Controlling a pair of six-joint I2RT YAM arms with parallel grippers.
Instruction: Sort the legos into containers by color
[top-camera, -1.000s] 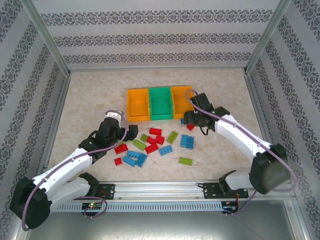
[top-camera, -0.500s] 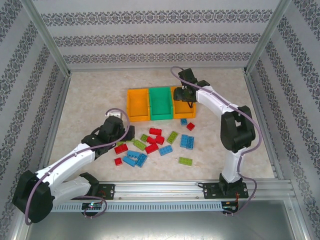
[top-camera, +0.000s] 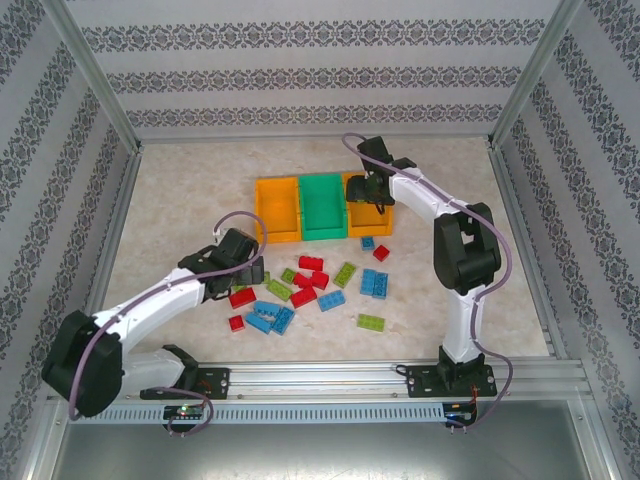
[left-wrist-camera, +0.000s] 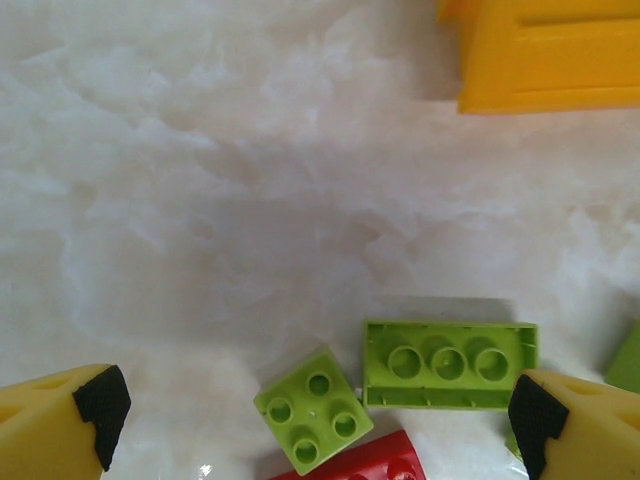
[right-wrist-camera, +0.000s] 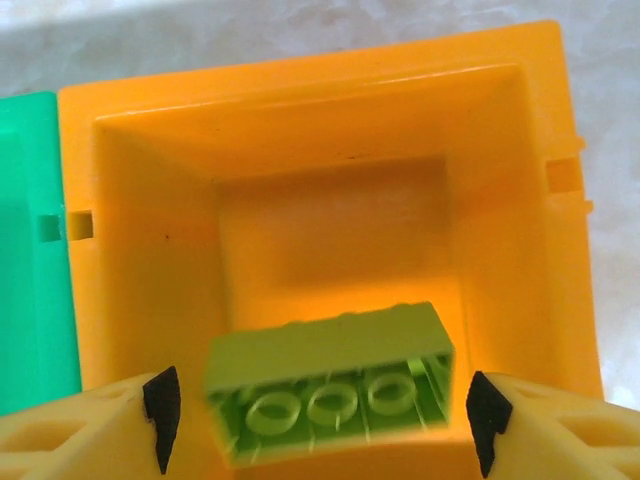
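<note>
I see my right gripper (right-wrist-camera: 320, 410) spread over the right orange bin (right-wrist-camera: 500, 200), green lego (right-wrist-camera: 330, 370) loose between its fingertips; left gripper (left-wrist-camera: 318, 405) spread wide.

White arms (top-camera: 150, 305), black joints (top-camera: 85, 352), purple cables (top-camera: 232, 216), yellow fingers (left-wrist-camera: 40, 432)

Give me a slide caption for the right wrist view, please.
Light green lego within the open right gripper, above the orange container.

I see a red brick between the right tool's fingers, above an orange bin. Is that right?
Not quite: the brick is light green, not red. The right wrist view shows it between the fingers of the right tool, above an orange bin.
</note>
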